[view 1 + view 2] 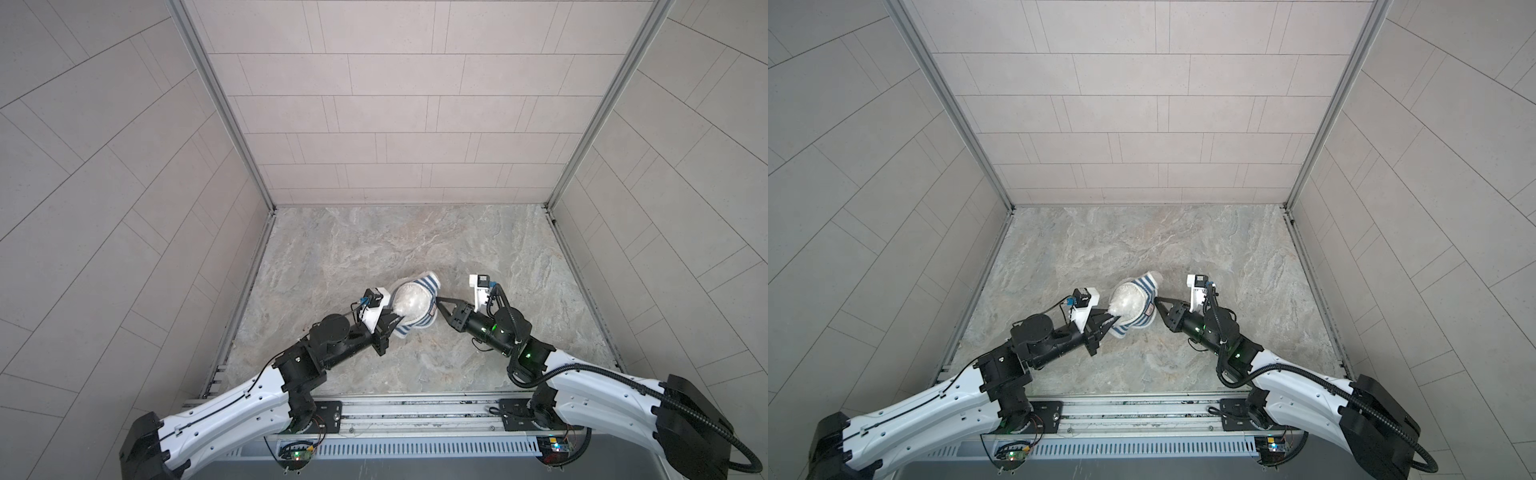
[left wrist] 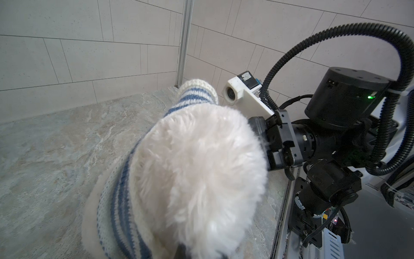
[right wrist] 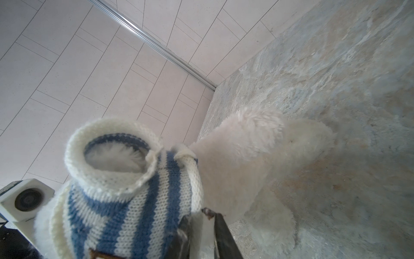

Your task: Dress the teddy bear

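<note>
Near the middle of the marble tabletop [image 1: 415,241], the left gripper [image 1: 394,322] is closed against the near-left side of the teddy bear [image 1: 409,303], on fur or knit, indistinguishable. The right gripper [image 1: 439,302] meets the opposite side, its jaws slightly apart about the hem of the striped sweater [image 3: 125,201], with the grip unconfirmed. The bear lies between both grippers, equally near each. Its long axis is unreadable under the bunched knit, and fur shows inside the collar [image 3: 94,177].

White-shelled arms [image 1: 224,409], black joints [image 1: 332,332], ribbed cable [image 2: 336,28]
</note>
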Controlling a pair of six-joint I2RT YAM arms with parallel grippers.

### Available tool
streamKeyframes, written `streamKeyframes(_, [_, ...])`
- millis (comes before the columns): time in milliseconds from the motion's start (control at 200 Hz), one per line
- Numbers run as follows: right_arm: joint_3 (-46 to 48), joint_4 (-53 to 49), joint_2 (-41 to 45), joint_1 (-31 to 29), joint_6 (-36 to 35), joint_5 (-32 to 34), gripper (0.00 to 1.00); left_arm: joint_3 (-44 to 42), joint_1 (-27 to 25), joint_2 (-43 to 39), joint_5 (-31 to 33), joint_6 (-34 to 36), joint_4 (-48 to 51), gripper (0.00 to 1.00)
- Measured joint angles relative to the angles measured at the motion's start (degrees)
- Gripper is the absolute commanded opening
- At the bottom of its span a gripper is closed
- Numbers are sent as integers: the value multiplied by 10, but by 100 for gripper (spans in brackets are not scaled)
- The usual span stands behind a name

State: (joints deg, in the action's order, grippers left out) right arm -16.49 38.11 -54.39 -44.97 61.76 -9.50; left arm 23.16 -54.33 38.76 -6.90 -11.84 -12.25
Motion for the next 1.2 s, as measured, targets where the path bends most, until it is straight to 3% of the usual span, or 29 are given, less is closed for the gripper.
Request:
streamKeyframes(270, [-2, 30, -19, 0, 11, -28, 23, 0, 0, 0, 0, 0, 0, 0])
streamKeyframes(476, [-5, 43, -19, 0, 13, -38, 0, 0, 0, -3, 0, 0, 0, 0])
streamKeyframes(691, [-5, 33, 3, 0, 12, -34, 0, -2, 0, -15, 3, -3, 0, 0])
streamKeyframes(971, [-6, -102, 100, 0, -46, 14, 0, -2, 0, -33, 6, -8, 1, 0])
streamKeyframes(1202, [-14, -222, 107, 0, -115, 59, 0, -2, 0, -37, -3, -27, 11, 0])
